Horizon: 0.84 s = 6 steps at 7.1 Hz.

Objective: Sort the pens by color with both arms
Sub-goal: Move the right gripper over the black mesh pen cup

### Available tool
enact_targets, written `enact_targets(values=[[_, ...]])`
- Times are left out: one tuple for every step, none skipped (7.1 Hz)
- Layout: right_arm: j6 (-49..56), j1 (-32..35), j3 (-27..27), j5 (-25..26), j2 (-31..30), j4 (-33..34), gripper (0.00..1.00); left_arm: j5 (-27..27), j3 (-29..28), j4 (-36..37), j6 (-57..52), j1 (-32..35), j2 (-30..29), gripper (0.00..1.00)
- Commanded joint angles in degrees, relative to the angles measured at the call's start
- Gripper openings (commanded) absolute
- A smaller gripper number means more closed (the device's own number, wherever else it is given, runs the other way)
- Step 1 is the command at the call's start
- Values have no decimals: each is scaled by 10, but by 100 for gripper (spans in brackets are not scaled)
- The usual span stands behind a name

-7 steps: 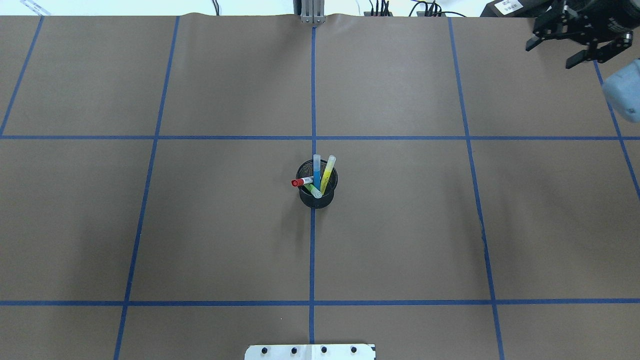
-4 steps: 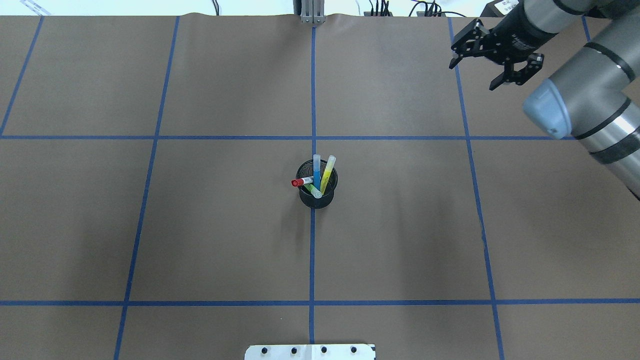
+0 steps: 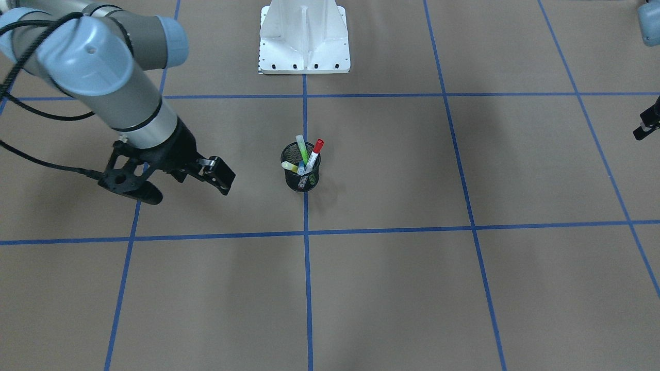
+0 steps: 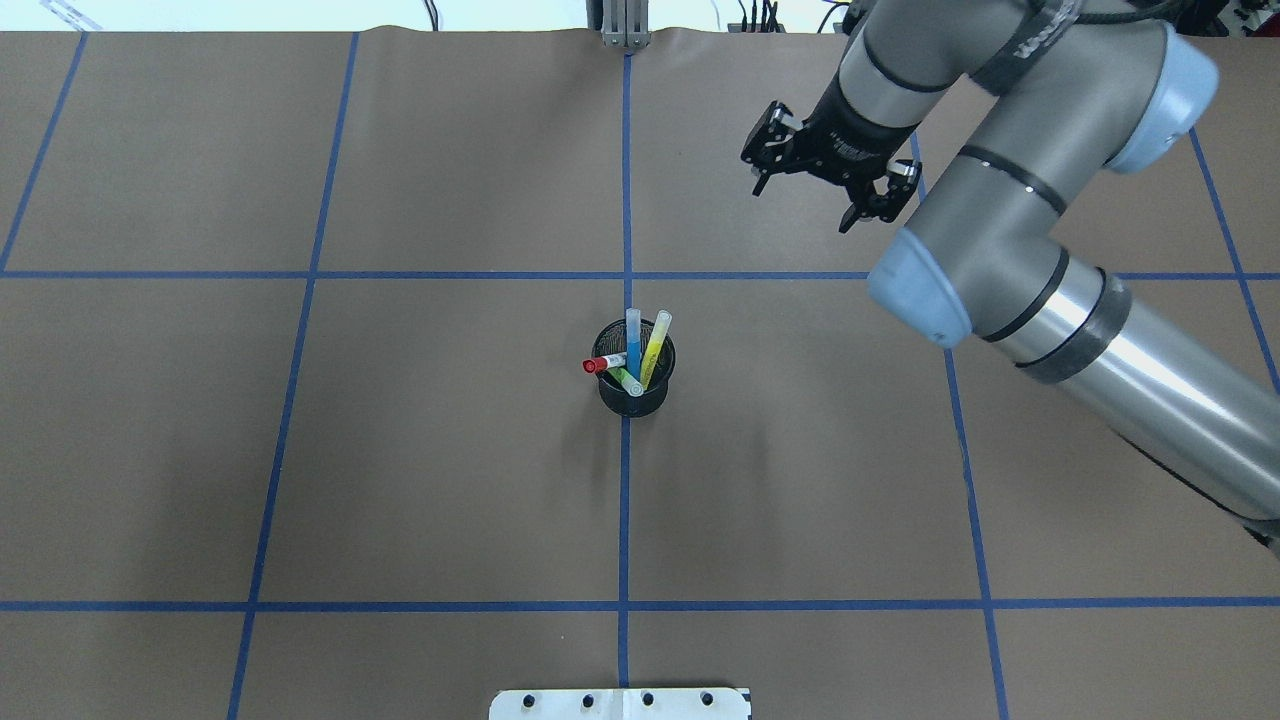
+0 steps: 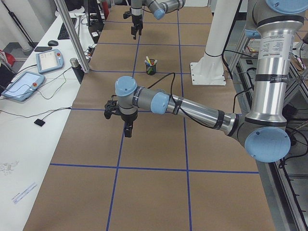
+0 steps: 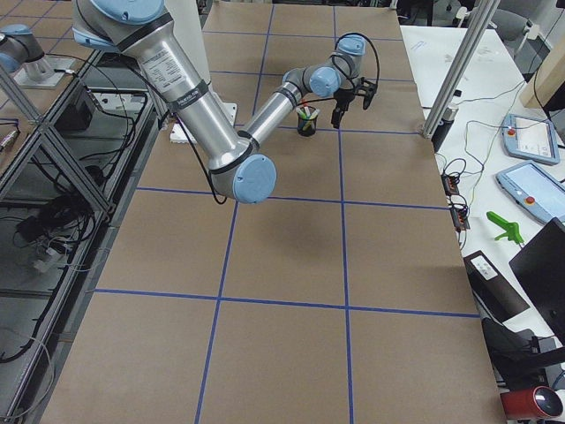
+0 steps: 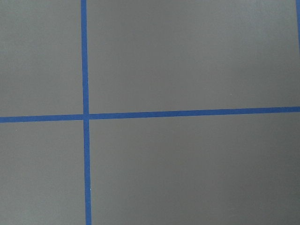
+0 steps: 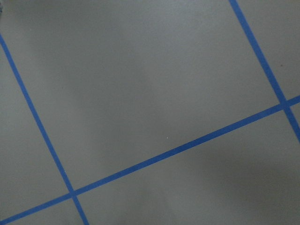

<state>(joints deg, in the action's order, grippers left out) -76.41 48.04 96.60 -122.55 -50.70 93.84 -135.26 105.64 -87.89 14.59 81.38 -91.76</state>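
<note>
Four pens stand together in a black mesh cup (image 4: 636, 398) at the table's centre: blue (image 4: 633, 338), yellow (image 4: 655, 345), red-capped (image 4: 598, 364) and lime green (image 4: 628, 381). The front-facing view shows the same cup (image 3: 301, 181). My right gripper (image 4: 803, 205) hangs open and empty over the far side of the table, to the right of and beyond the cup; it also shows as my right gripper (image 3: 188, 193) in the front-facing view. My left gripper (image 5: 119, 118) hovers far off to the cup's left. Only its edge (image 3: 648, 122) reaches the front-facing view, so I cannot tell its state.
Brown paper with a blue tape grid covers the table. The white pedestal base (image 3: 304, 38) stands at the robot's edge. A side bench with tablets (image 5: 24, 85) and aluminium posts (image 5: 72, 38) runs along the far edge.
My right arm has swung in from the far right corner toward the middle, its gripper staying open. The pens and cup have not moved.
</note>
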Motion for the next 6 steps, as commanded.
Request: enact_targets(values=[[8,-48,2,48,24,37,100,-1,0,0,0,0,0,100],[8,-46,4,42,44,71,99,-1,0,0,0,0,0,100],[8,-46,0,48,56,85,99,-1,-1,0,0,0,0,100],[17,-46,1,46,81,126,99,-1,0,0,0,0,1,100],[46,-44,-5,44,119,182,99,0,0,0,0,0,1,100],[63,-47,-36,46,165,231,99,-1,0,0,0,0,1,100]])
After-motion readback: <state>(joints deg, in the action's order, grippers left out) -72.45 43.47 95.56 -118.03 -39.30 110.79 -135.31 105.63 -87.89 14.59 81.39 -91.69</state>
